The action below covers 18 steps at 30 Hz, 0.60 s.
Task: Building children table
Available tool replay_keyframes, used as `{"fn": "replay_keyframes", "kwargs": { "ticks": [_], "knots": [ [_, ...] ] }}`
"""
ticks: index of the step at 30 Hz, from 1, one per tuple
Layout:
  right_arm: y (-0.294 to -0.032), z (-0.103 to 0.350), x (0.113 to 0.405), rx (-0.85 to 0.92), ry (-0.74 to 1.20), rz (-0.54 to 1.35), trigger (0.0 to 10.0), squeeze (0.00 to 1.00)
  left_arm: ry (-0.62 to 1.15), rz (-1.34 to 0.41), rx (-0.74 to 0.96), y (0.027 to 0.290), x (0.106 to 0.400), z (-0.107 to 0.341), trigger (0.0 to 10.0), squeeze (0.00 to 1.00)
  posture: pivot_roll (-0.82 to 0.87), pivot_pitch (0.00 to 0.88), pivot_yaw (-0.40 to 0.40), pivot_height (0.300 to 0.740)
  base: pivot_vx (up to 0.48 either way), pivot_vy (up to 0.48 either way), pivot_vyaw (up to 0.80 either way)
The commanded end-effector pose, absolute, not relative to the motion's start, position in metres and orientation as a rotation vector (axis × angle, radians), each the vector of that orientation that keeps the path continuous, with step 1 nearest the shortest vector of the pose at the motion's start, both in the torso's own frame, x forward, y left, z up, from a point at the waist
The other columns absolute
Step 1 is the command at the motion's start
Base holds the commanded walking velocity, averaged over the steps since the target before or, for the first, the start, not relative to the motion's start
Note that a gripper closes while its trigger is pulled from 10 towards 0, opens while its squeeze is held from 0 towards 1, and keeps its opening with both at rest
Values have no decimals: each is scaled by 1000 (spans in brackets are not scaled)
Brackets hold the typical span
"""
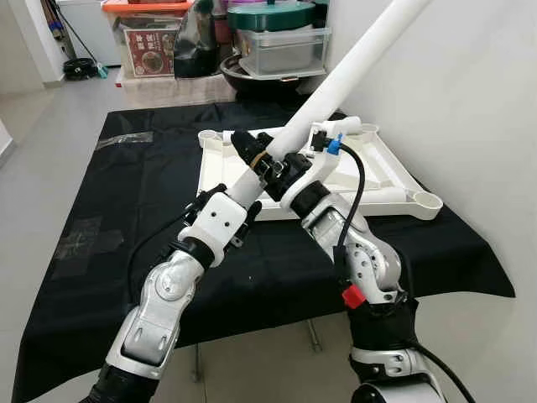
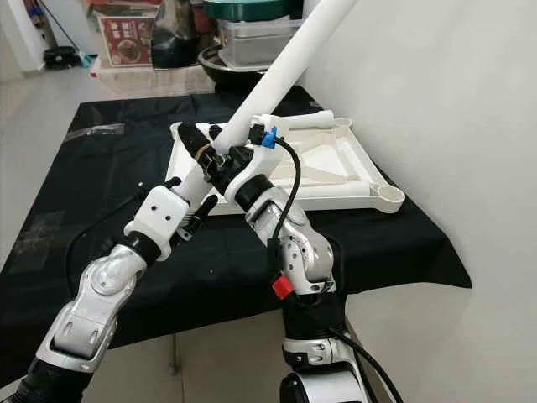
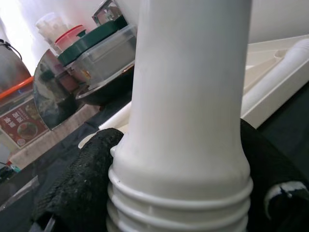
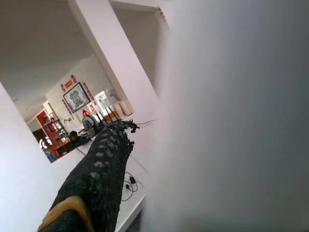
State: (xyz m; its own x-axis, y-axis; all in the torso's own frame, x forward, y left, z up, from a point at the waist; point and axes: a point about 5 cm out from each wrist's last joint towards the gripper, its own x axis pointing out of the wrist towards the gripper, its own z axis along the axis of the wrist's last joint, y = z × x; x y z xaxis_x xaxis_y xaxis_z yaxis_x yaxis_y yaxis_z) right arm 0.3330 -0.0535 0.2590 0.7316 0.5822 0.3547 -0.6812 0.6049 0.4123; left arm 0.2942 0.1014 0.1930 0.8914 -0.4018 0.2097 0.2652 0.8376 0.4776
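White plastic is noted throughout: a long table leg (image 1: 352,71) is held slanting upward over the black cloth (image 1: 126,210), its upper end rising toward the wall. The left gripper (image 1: 256,155) is clamped on the leg's lower part, black fingers (image 3: 82,188) pressed to either side just above its threaded end. The right gripper (image 1: 294,164) is closed on the same leg just beside the left one. The upturned tabletop (image 1: 394,180) is laid flat toward the cloth's far right corner, a corner socket (image 1: 428,201) at its near right corner. Storage boxes (image 1: 277,38) are stacked beyond the cloth's far edge.
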Motion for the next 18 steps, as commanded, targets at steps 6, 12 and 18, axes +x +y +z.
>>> {"fn": "replay_keyframes", "kwargs": {
  "ticks": [6,12,18],
  "knots": [
    [-49,265,337,606,-200,735,10000,0,-301,-419,502,94,286,183,10000,0,25,0,-12,740,0,0,0],
    [-49,267,338,597,-207,745,10000,0,-301,-420,502,93,286,182,10000,0,26,0,-15,740,0,0,0],
    [-47,267,335,612,-202,782,0,0,-303,-422,511,95,286,182,10000,0,24,0,-13,740,0,0,0]
  ]
}}
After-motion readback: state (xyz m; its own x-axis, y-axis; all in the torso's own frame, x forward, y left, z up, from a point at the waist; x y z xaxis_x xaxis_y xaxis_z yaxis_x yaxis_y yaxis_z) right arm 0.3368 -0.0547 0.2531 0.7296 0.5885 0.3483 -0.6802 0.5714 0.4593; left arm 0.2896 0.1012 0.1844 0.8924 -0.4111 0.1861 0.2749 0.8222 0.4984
